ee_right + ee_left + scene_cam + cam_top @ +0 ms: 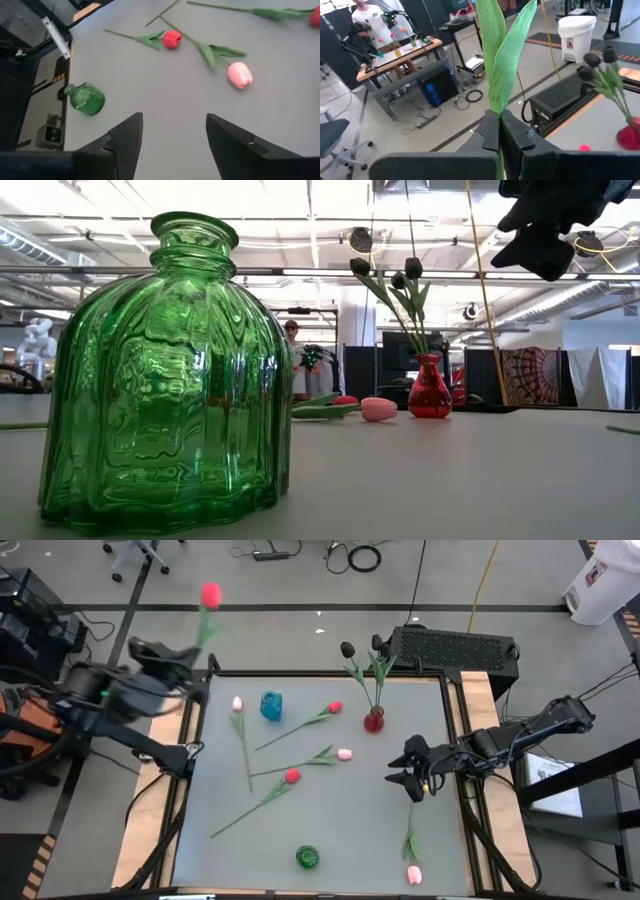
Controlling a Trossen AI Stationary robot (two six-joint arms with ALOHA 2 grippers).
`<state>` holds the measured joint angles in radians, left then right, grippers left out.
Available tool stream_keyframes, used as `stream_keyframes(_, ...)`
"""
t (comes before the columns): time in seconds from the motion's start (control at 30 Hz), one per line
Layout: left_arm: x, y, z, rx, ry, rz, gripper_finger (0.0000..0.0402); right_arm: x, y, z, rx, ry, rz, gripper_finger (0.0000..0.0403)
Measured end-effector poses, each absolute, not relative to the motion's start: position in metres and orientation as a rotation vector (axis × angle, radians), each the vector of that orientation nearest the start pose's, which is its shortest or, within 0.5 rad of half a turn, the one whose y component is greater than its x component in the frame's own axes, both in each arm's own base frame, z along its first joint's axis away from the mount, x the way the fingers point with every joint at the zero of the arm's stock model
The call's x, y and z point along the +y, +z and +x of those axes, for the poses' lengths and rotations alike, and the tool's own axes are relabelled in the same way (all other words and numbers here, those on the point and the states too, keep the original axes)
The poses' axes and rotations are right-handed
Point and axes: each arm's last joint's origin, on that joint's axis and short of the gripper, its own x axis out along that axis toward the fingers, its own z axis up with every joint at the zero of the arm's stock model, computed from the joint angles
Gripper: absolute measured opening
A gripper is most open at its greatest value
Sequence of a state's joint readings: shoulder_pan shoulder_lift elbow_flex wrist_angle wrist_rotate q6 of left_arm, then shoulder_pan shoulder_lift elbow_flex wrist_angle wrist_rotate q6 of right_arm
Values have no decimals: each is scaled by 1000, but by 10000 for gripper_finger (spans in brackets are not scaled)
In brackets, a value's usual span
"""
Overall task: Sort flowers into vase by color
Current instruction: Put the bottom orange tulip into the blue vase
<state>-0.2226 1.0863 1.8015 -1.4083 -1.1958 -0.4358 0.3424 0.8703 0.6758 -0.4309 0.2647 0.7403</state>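
A red tulip (210, 595) is held by its stem in the left gripper (200, 665), beyond the far-left corner of the table (340, 810), with the bud pointing away from the table over the floor. In the left wrist view the two fingers (512, 140) are seen pressed together on the stem, with the green leaves (502, 55) rising above them.

Three black tulips (350, 652) are stood in a small red vase (374, 721) at the far side of the table, right of centre. A blue vase (271, 705) is placed at the far side, left of centre, and a green vase (307, 858) at the near edge.

On the table top five more tulips are laid flat. A pink one (238, 705) is found just left of the blue vase, its stem running toward the near side. A red one (333, 708) is found between the blue and red vases. A second pink one (344, 754) is laid near the centre, and a second red one (292, 777) nearer and to its left. A third pink one (413, 873) is laid at the near-right corner.

The right gripper (412, 780) is held above the right part of the table, its fingers (125, 140) half open with nothing between them.
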Motion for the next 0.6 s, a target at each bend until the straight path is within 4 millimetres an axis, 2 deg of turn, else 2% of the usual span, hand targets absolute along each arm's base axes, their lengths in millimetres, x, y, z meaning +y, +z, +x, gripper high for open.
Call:
stream_keyframes(0.17, 14, 496, 60, 286, 1017, 42, 1, 51, 261, 172, 560, -206, 511, 210)
stream_keyframes(0.33, 23, 487, 19, 243, 1013, 10, 1, 50, 261, 172, 543, -239, 501, 210)
stream_keyframes(0.6, 31, 456, -12, 233, 977, 7, 1, 50, 261, 172, 540, -243, 499, 210)
